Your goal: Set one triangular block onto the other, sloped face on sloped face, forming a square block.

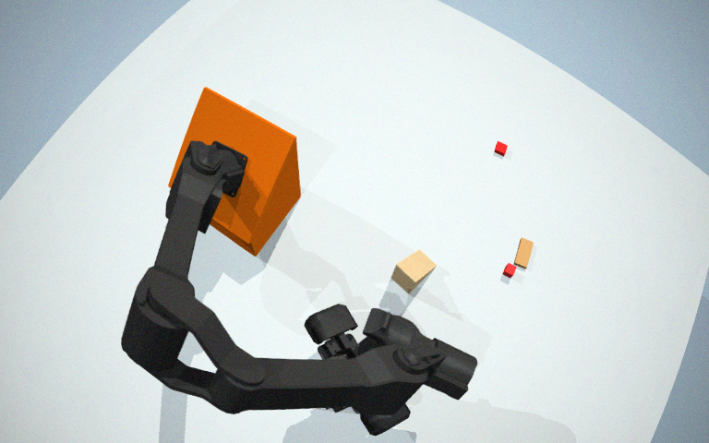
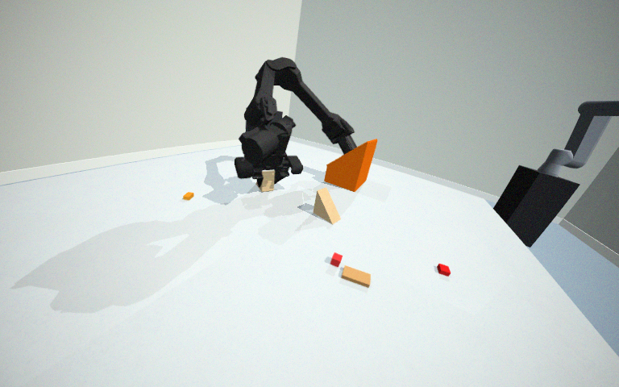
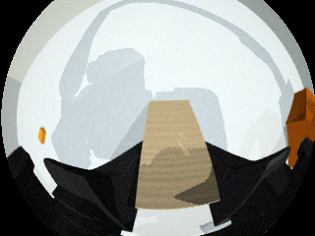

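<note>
A pale wooden triangular block [image 2: 267, 181] [image 3: 172, 133] is between my gripper's fingers, at about table level; whether it touches the table is hard to tell. My gripper [image 2: 269, 184] [image 3: 171, 144] is shut on it, one finger at each side. In the top view the arm hides this block and the fingertips. The other triangular block [image 1: 416, 265] [image 2: 326, 207] stands apart on the table, nearer the middle, with its sloped face showing in the exterior view. Nothing touches it.
A large orange wedge-shaped block [image 1: 243, 123] [image 2: 347, 168] [image 3: 301, 129] stands by the arm's base. Two red cubes [image 1: 500, 148] [image 1: 509, 269] [image 2: 336, 260] [image 2: 443, 269] and a tan slab [image 1: 522, 253] [image 2: 356, 276] lie beyond the free block. A small orange piece [image 2: 188, 196] [image 3: 42, 135] lies at the other side.
</note>
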`<action>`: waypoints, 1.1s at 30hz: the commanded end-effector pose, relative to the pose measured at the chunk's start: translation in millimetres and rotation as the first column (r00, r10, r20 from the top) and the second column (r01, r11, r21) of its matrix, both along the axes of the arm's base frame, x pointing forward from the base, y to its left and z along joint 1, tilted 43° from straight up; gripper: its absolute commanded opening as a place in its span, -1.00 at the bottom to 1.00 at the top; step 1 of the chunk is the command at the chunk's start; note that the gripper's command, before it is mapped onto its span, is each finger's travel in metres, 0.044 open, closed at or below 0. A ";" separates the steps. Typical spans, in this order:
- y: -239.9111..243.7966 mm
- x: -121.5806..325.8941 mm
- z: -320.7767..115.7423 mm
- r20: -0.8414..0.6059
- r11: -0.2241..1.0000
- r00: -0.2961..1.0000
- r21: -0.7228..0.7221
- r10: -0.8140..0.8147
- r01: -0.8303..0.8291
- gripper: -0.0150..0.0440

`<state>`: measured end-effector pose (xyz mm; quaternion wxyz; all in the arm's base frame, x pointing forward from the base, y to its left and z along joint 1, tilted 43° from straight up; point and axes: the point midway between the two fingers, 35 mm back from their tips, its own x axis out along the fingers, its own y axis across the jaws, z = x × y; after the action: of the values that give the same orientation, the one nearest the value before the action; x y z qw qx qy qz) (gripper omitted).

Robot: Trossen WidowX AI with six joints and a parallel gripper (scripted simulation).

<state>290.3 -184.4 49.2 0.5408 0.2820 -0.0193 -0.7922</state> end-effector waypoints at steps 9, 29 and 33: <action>0.5 -7.8 19.9 0.127 0.965 0.989 0.238 0.080 -0.109 -0.49; -11.0 -24.7 50.8 0.385 0.743 0.913 0.570 0.137 -0.352 -0.49; -15.2 -28.6 55.8 0.435 0.678 0.890 0.615 0.134 -0.403 -0.49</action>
<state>263.9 -197.2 98.9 0.4996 0.5772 0.2053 -0.6124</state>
